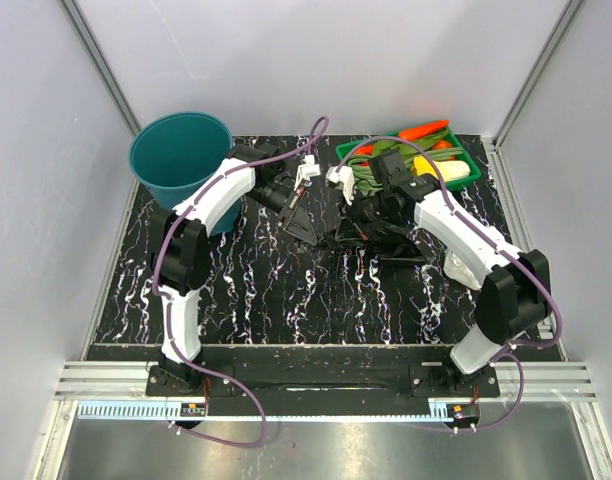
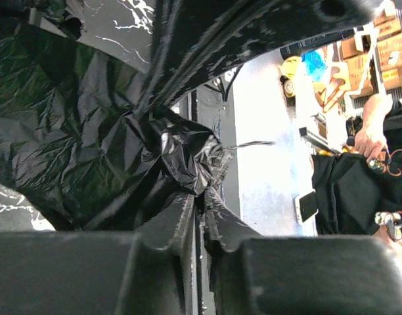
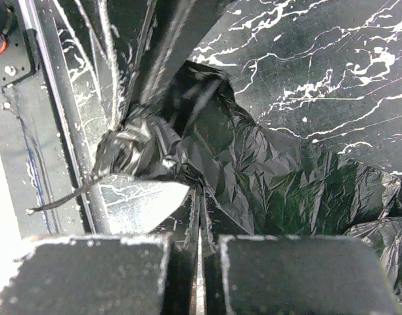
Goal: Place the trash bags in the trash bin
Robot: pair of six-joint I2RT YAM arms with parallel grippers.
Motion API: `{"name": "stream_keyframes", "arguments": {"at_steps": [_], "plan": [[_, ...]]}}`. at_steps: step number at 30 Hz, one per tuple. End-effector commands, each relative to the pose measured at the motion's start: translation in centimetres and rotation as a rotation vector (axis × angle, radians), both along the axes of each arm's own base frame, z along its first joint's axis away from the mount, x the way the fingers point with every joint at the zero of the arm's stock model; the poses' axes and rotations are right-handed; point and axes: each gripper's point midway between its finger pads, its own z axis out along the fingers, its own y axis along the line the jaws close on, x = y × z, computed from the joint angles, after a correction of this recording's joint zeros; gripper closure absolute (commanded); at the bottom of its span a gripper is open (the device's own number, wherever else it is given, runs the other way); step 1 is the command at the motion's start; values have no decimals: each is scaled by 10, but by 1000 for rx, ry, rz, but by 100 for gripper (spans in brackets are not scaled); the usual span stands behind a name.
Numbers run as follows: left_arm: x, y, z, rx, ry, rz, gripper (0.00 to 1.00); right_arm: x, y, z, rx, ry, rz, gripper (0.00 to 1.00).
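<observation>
Left gripper (image 2: 200, 205) is clamping on the bunched bags (image 2: 89, 125), right gripper (image 3: 200, 200) is pinching shut on the film too, and the bags are sitting over the bench (image 1: 286, 290) just right of the bin (image 1: 176, 150), outside it.

No legible text or labels

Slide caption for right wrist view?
Right fingers pinched shut on a crumpled black trash bag, marbled table behind.
</observation>
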Motion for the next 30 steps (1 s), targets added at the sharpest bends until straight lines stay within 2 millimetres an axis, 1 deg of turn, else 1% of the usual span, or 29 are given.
{"name": "stream_keyframes", "arguments": {"at_steps": [1, 2, 7, 10, 12, 13, 16, 19, 23, 26, 30], "plan": [[2, 15, 25, -26, 2, 39, 79, -4, 7, 27, 57, -13, -36, 100], [5, 18, 24, -18, -7, 48, 76, -5, 7, 28, 59, -1, -43, 100], [18, 33, 28, 28, -124, 119, 45, -12, 9, 31, 67, 54, -30, 100], [23, 39, 31, 65, -248, 157, 35, -15, 12, 33, 76, 90, -15, 100], [28, 42, 32, 81, -334, 180, 31, -20, 14, 36, 83, 128, 6, 100], [34, 43, 37, 81, -395, 200, 30, -22, 15, 37, 82, 144, 15, 100], [37, 45, 43, 81, -472, 205, 26, -19, 16, 37, 69, 171, 12, 100], [35, 43, 49, 69, -524, 192, 24, -17, 16, 36, 55, 178, 6, 100], [26, 40, 57, 45, -571, 165, 22, -10, 14, 31, 30, 172, -17, 100], [29, 43, 54, 82, -622, 174, 21, -12, 14, 31, 34, 177, -8, 100], [36, 46, 41, 132, -669, 183, 21, -16, 15, 35, 44, 180, 14, 100]]}}
